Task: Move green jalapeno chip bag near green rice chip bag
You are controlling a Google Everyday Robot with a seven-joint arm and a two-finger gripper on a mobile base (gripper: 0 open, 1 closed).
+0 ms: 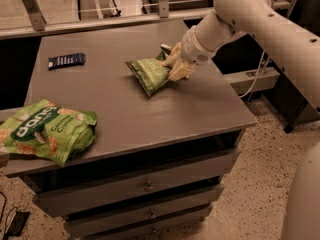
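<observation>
The pincer (176,64) is at the right end of the jalapeno bag (149,73), low over the surface (200,109), and it touches the bag there. Whether it is clamped on the bag or only apart around it, I cannot tell, because the pale wrist covers that place. The arm (260,19) comes down to it from the upper right corner.

The jalapeno bag lies in the middle of the back half of the surface, a little to the right. Its darker top end shows just behind the pincer and its pointed lower end is turned toward the front.

The rice bag (47,129) lies at the front left of the surface, well apart from the jalapeno bag. Its left part hangs out over the left edge. The white letters on its dark green band face up.

A small dark flat packet (66,60) lies near the back left corner, apart from both bags.

Under the surface there are drawers (145,186) one above the other, and the top one has a small knob
</observation>
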